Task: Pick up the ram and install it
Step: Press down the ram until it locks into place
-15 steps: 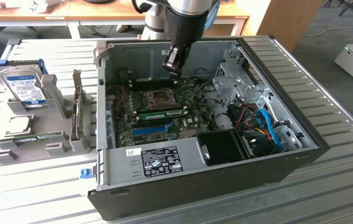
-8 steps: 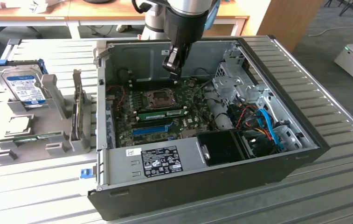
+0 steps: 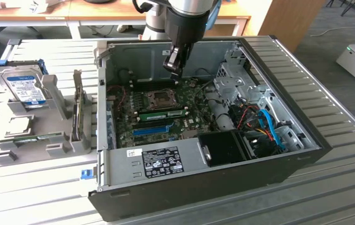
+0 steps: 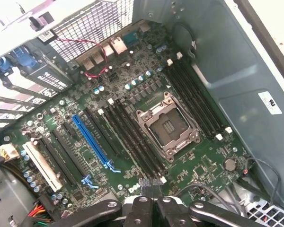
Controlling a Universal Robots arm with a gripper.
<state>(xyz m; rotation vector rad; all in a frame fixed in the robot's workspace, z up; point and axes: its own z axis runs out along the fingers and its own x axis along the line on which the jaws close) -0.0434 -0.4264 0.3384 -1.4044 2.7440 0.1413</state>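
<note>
I'm parked over the open computer case, with the gripper hanging above the far edge of the motherboard, clear of everything. The ram I take to be the green stick lying along the board just beside the CPU socket, between it and the blue expansion slot. By my reading the work is still before the pick, not at the seating stage. Any push on that stick calls for lining up squarely over its slot and checking both end latches. I can't tell whether the tool is clenched or released. From the wrist view, the gripper is cut off at the picture's edge. The memory slots beside the socket look dark from straight above, so I can't confirm that the stick is fully home. Another green strip sits in the grey holder outside the case, near the hard drive. Whether that one is a spare stick is hard to make out.
</note>
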